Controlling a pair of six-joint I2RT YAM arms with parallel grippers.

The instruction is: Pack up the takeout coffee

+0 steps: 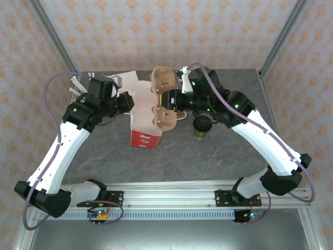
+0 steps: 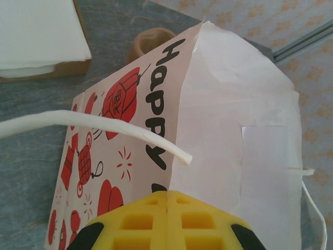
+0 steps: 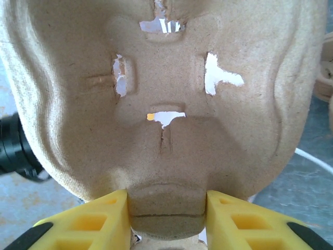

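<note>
Top view: the bag (image 1: 145, 122) stands on the table (image 1: 104, 156), mouth up. The coffee (image 1: 201, 128) stands upright right of the bag, apart from it, lid up and long axis vertical, tucked partly under the right arm. A pulp carrier (image 1: 162, 99) hangs over the bag's right rim, clamped in the right gripper (image 1: 170, 99). The left gripper (image 1: 127, 103) sits at the bag's left rim.

Left wrist: the left gripper (image 2: 167, 200) is pressed shut on the bag's (image 2: 234, 104) edge. A handle (image 2: 78, 121) crosses the bag's printed side, with a napkin box (image 2: 52, 69) and the carrier (image 2: 151, 40) beyond.

Right wrist: the right gripper (image 3: 167, 208) pinches the carrier's (image 3: 244, 135) tab.
</note>
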